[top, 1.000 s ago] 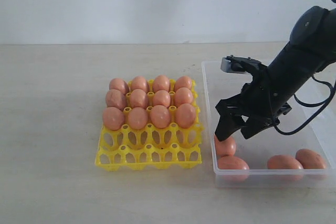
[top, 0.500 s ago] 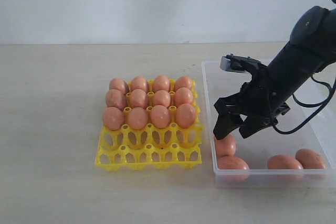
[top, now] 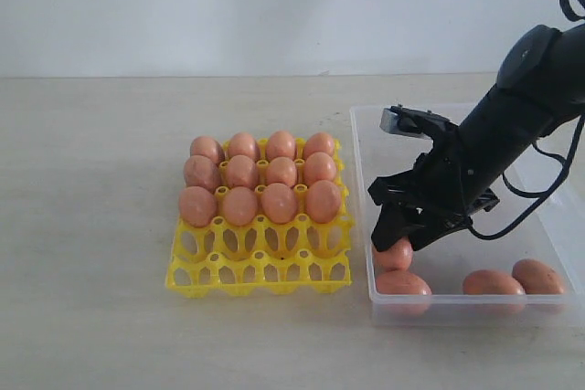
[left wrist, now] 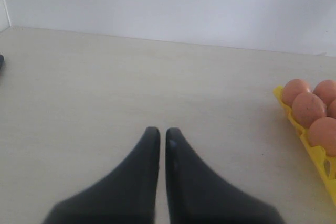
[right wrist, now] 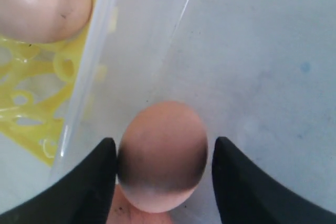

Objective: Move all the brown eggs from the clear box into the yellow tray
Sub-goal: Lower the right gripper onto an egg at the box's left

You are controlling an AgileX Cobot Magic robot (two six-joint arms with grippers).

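Right end effector [right wrist: 165, 142]: part-open astride a brown egg [right wrist: 161, 153], gap on one side
Left end effector [left wrist: 158, 132]: closed, empty
Clear box [top: 457, 310]: lower right

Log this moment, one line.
right gripper: open astride orange-brown oval egg in clear plastic box; left gripper: shut; yellow plastic tray: twelve eggs

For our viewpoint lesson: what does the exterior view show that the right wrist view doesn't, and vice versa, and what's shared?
Exterior only: the whole square yellow plastic egg tray, twelve eggs seated, near cups empty; two brown eggs at the right of the shallow clear plastic box. Right wrist only: how the open jaws flank one brown egg. Both: that egg, the box wall, some tray.
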